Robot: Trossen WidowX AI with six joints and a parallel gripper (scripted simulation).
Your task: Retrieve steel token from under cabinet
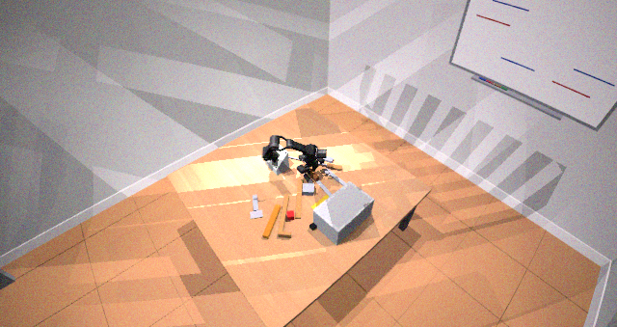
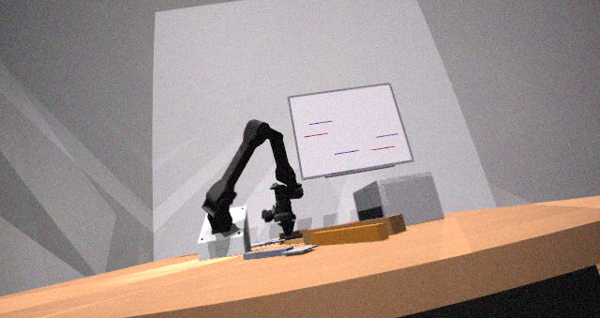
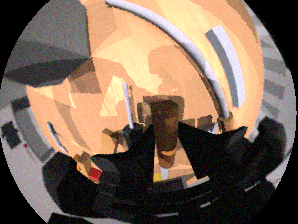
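Nearest the exterior camera, on the wooden tabletop (image 2: 422, 262), lie a flat grey strip (image 2: 265, 253) and a small grey plate (image 2: 301, 249), with an orange wooden bar (image 2: 349, 234) just behind them and a darker brown bar (image 2: 394, 221) beyond that. Behind these the black arm (image 2: 253, 149) bends down from its white base block (image 2: 224, 235), its gripper (image 2: 287, 230) lowered right to the tabletop. The fingers are partly closed and clamped on a small brown wooden piece (image 3: 164, 124), which stands between them in the wrist view. From above, a grey T-shaped tool (image 1: 255, 206), two more wooden sticks (image 1: 284, 216) and a red cube (image 1: 290, 214) lie in the middle of the tabletop, with a long grey rod (image 1: 335, 177) near the gripper. Farther right stands the grey cabinet (image 1: 343, 211), a yellow mark (image 1: 320, 202) on the tabletop beside it. The steel token cannot be made out in any view. A whiteboard (image 2: 349, 130) hangs on the far wall.
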